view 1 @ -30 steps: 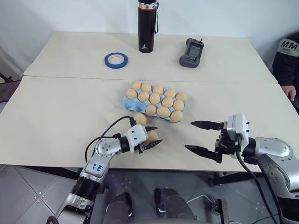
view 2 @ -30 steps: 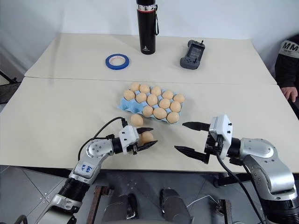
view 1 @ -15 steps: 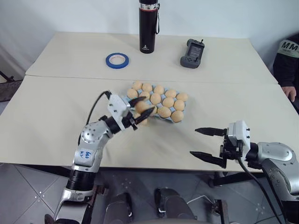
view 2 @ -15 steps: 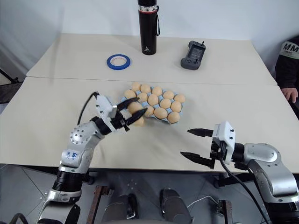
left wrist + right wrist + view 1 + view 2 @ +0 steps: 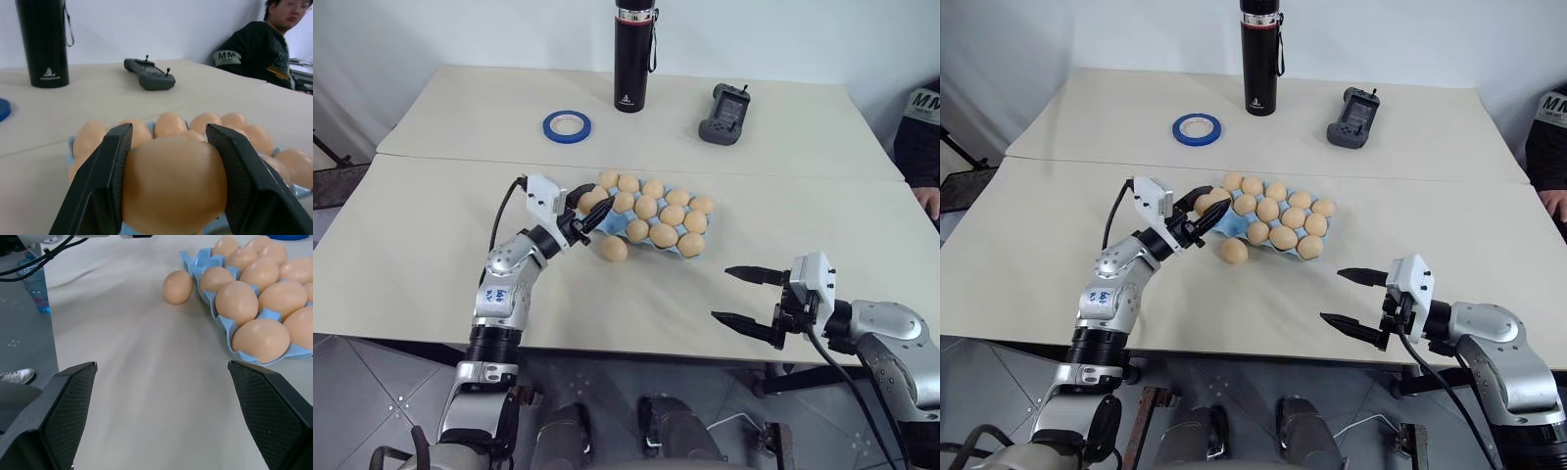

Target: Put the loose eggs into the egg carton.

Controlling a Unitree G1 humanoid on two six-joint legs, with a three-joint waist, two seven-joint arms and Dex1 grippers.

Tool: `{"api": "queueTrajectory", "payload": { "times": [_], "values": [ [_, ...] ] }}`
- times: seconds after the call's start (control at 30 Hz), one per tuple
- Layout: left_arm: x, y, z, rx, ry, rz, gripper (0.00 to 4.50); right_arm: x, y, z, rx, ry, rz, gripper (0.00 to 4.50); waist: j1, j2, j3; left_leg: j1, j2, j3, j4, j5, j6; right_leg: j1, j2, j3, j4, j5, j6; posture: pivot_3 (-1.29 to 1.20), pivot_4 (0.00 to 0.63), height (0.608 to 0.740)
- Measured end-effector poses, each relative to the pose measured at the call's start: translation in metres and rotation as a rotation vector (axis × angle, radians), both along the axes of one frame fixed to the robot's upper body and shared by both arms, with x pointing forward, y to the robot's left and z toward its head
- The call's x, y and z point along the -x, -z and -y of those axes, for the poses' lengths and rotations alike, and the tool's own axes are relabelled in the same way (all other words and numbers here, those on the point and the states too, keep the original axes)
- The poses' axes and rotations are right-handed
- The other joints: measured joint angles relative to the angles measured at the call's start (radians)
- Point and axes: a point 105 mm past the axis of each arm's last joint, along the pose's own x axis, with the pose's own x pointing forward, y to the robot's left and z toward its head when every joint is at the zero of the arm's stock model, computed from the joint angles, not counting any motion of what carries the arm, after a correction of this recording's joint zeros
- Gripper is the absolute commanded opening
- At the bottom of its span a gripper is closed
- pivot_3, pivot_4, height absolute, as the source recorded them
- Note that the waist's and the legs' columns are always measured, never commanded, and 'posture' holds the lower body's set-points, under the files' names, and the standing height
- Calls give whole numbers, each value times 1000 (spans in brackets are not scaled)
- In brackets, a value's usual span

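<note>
My left gripper (image 5: 590,209) is shut on one tan egg (image 5: 173,186), its two black fingers (image 5: 102,186) clamping the egg's sides. It hovers at the left end of the light blue egg carton (image 5: 612,224), whose cups hold several eggs. One loose egg (image 5: 614,249) lies on the table, touching or nearly touching the carton's front left edge; it is also visible as the loose egg (image 5: 178,286) beside the carton (image 5: 226,328). My right gripper (image 5: 744,295) stands open and empty near the table's front edge, to the right of the carton.
At the back of the table stand a black bottle (image 5: 634,59), a blue tape ring (image 5: 568,123) and a black handheld controller (image 5: 724,113). A person in a dark top (image 5: 264,44) sits at the table's right side. A seam runs across the table behind the carton.
My left gripper has carried its egg up and away from the table's front, over to the carton's left end. The right gripper has stayed open, almost in place.
</note>
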Motion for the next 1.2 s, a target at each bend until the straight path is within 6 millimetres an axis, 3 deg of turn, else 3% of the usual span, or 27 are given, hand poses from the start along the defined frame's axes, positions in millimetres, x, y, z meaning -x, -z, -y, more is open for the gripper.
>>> {"api": "queueTrajectory", "payload": {
  "times": [0.1, 0.33, 0.37, 0.6, 0.77, 1.2],
  "values": [
    [-4, 8, 7, -13, 28, -23, 2123, 0, 0, 0, 0, 0, -2, 4500, -2, 0, 0, 0, 0, 0, 0, 0, 1, 0, 0, 0, 0, 0, 0, 0, 150, 740],
    [-12, 15, 6, -36, 19, -27, 4324, 1, 2, 1, 1, 1, 4, 4500, -3, 0, 0, 0, 0, 0, -1, 0, 1, 0, 0, -1, 0, 0, 0, 0, 150, 740],
    [-12, 13, 7, -34, 23, -18, 4471, 1, 2, 1, 1, 1, 5, 4500, -3, 0, 0, 0, 0, 0, 0, 0, 1, 0, 0, -1, 0, 0, 0, 0, 150, 740],
    [-9, 12, 12, -30, 59, -3, 4471, 1, 8, 7, 3, 12, -3, 4500, -3, 0, 0, 0, 0, 0, -1, -1, 1, 0, 0, -1, 0, 0, 0, 0, 150, 740],
    [4, 14, 5, -59, 96, -3, 4471, 3, 19, 18, 4, 14, -21, 4500, -8, 0, 0, 0, 0, 1, -1, 0, 1, 0, 0, 0, 0, 0, 0, 0, 150, 740],
    [97, 40, -63, -166, 215, -129, 4471, 4, 20, 21, 6, -3, -14, 4500, -10, 1, 0, 2, 1, 0, -1, -3, -5, 0, -1, -1, 0, -3, -5, 0, 150, 740]
  ]
}}
